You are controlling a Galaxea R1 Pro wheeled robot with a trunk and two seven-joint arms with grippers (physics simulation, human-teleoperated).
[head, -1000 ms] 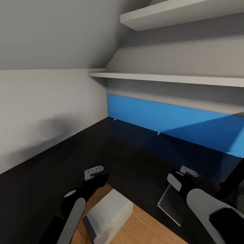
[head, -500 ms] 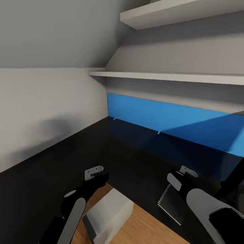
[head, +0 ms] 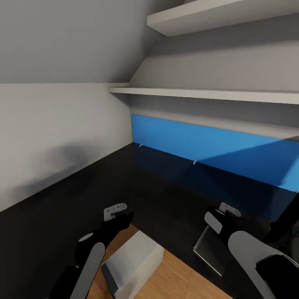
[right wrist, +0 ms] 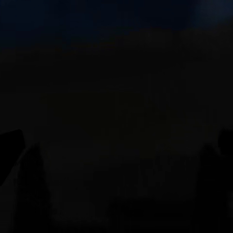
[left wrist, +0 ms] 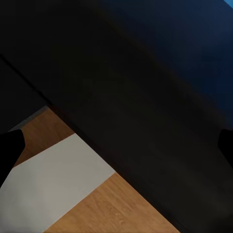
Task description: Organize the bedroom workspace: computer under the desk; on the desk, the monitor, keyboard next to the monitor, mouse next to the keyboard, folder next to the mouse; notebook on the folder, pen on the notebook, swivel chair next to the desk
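Wood flooring (head: 182,276) lies nearest to me, below both arms, at the desk's front edge. On it, just below and slightly right of the left gripper (head: 115,211), stands the computer (head: 133,259), a light grey tower with a darker front panel; in the left wrist view it appears as a pale block (left wrist: 53,189) on the wood, next to the dark desk edge. I read the left gripper as open: its two dark fingertips (left wrist: 9,148) sit at opposite sides of the wrist view with nothing between them.

At the right gripper (head: 229,209), the notebook (head: 211,249) lies flat by the desk's front edge, partly under the wrist. I cannot tell whether this gripper is open or closed, nor whether it touches the notebook; the right wrist view is almost wholly dark.

Beyond both grippers the desk (head: 166,187) extends as a glossy black top. Its blue back panel (head: 207,149) closes the far edge, with two white wall shelves (head: 207,94) above.
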